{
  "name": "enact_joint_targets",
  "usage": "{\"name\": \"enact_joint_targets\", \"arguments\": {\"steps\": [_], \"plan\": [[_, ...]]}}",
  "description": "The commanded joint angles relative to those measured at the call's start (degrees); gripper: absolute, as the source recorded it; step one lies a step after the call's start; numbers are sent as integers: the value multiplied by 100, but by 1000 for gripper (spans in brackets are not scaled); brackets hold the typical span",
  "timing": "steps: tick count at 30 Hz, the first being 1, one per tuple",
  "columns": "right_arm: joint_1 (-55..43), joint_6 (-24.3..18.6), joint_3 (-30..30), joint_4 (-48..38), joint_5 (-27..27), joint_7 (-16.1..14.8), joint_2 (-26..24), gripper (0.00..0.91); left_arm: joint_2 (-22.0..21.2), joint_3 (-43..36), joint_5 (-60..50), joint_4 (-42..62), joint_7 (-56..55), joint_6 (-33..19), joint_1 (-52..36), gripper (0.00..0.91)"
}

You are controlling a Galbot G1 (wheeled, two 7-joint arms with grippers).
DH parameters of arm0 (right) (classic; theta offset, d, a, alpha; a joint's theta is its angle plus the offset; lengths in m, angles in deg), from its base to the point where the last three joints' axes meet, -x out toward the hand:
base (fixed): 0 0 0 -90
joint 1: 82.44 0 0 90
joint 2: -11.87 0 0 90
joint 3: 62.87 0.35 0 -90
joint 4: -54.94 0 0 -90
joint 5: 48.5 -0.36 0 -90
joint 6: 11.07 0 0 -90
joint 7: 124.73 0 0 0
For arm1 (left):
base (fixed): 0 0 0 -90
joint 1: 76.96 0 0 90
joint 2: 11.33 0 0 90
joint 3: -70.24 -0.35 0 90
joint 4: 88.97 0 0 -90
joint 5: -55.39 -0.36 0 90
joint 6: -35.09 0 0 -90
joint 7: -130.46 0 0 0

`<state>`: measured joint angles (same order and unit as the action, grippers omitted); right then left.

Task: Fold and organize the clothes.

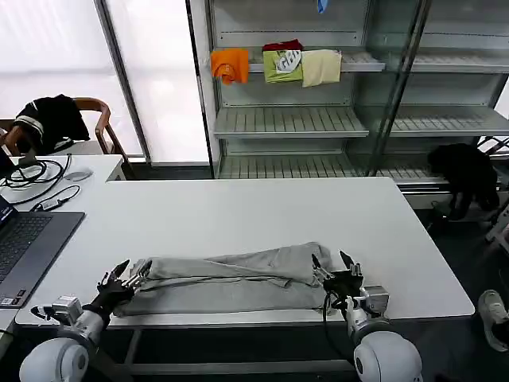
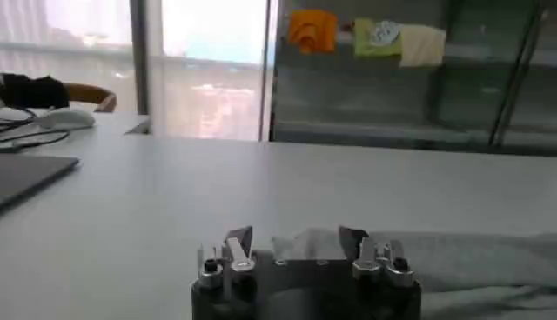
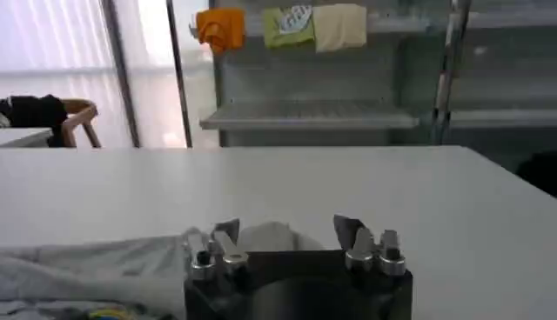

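A light grey shirt (image 1: pixel 231 280) lies folded into a long band along the front edge of the white table (image 1: pixel 238 211). My left gripper (image 1: pixel 126 274) stands open at the band's left end, its fingers spread just off the cloth (image 2: pixel 487 256). At the right end my right gripper (image 1: pixel 337 267) is open too, with the grey cloth (image 3: pixel 113 261) bunched in front of and beside it. A bit of the multicoloured print (image 3: pixel 104 313) peeks out near the right gripper. Nothing is held between either pair of fingers.
A laptop (image 1: pixel 28 247), cables and a mouse (image 1: pixel 77 174) sit on the desk at the left. Behind the table stands a glass shelf unit (image 1: pixel 286 119) with orange (image 1: pixel 230 64), green and cream folded garments. Black garments hang on a chair (image 1: pixel 52 119) and lie at the right (image 1: pixel 465 171).
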<state>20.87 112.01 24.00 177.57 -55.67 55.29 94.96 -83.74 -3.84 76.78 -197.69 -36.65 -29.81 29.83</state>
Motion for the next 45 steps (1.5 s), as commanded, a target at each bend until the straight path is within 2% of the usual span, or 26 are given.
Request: {"name": "enact_joint_targets", "arguments": {"steps": [1, 3, 4, 5, 6, 7, 8, 9, 22, 32, 38, 45], "plan": [[-206, 4, 14, 56, 60, 48, -17, 907, -422, -77, -469, -217, -917, 209, 168, 907], [-251, 5, 15, 63, 59, 51, -52, 907, -447, -76, -432, -252, -950, 249, 200, 907], [-273, 5, 18, 67, 58, 51, -64, 907, -453, -78, -433, -264, -946, 257, 212, 756], [-292, 6, 18, 67, 59, 52, -66, 907, -457, -82, -426, -281, -945, 276, 223, 665], [-297, 5, 20, 67, 58, 53, -69, 907, -467, -85, -424, -297, -934, 299, 234, 433], [-317, 6, 19, 67, 54, 56, -70, 907, -479, -87, -428, -306, -909, 304, 238, 322], [-322, 5, 18, 66, 53, 50, -69, 907, -482, -95, -433, -314, -878, 312, 247, 91], [-322, 4, 14, 75, 54, 30, -69, 907, -488, -106, -449, -326, -827, 328, 257, 30], [-294, 5, 50, 159, 56, 7, -56, 907, -588, -246, -502, -284, -698, 470, 235, 10], [-241, 2, 121, 144, 22, 18, -111, 907, -604, -77, -717, -187, -714, -348, 97, 0], [-299, -1, 140, 73, -174, 18, -154, 907, -4, 687, -1708, -31, -270, -681, -105, 0], [-412, -8, 70, -84, -209, -3, -165, 907, 1543, 1849, -2486, 484, 553, -916, -603, 0]]}}
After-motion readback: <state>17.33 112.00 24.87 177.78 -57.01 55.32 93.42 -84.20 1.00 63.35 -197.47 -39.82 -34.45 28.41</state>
